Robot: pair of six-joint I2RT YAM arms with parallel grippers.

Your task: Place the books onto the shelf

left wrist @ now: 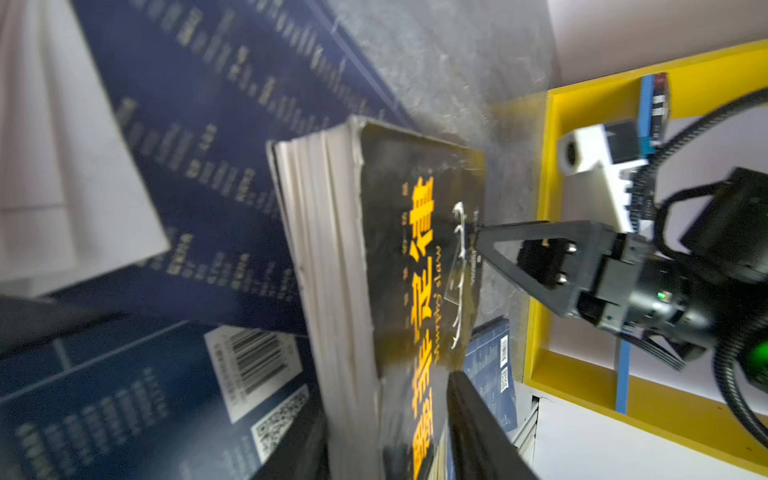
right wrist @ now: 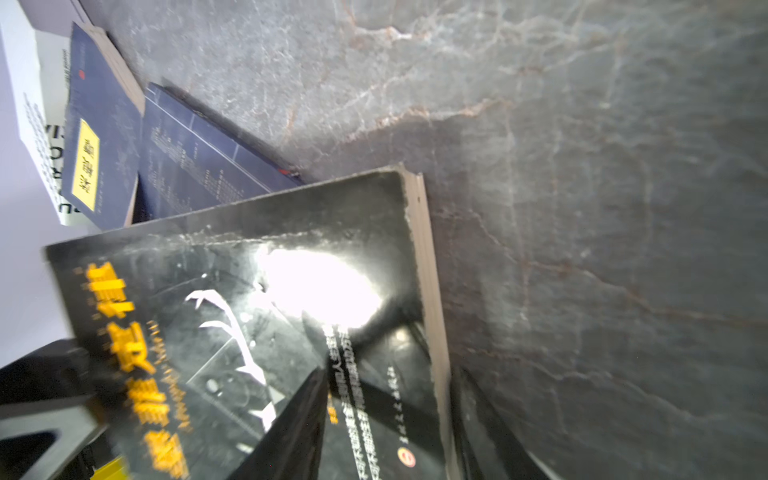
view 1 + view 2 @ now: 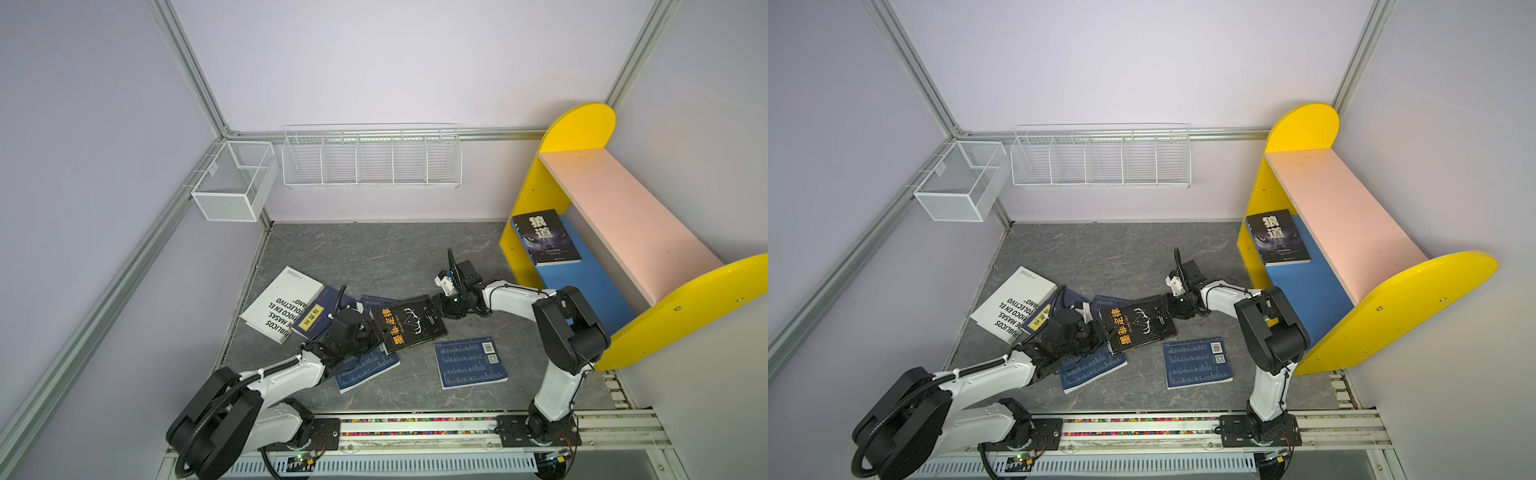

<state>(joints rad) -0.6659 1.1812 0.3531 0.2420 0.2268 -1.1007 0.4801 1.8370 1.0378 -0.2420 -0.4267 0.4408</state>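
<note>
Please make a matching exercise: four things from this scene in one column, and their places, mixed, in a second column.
1 orange-titled black book
2 wolf-cover black book
3 thick white book
4 white wire rack

A on the blue lower board
B against the back wall
C held by left gripper and right gripper
D leftmost of the loose books

Pairs: 1-C, 2-A, 3-D, 4-B

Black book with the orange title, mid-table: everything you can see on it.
The black book is a thick paperback: glossy scuffed cover, orange title, white antler drawing, worn page edges. It sits face up, skewed, partly over navy paperbacks. The left gripper and right gripper pinch opposite ends in their jaws.
</note>
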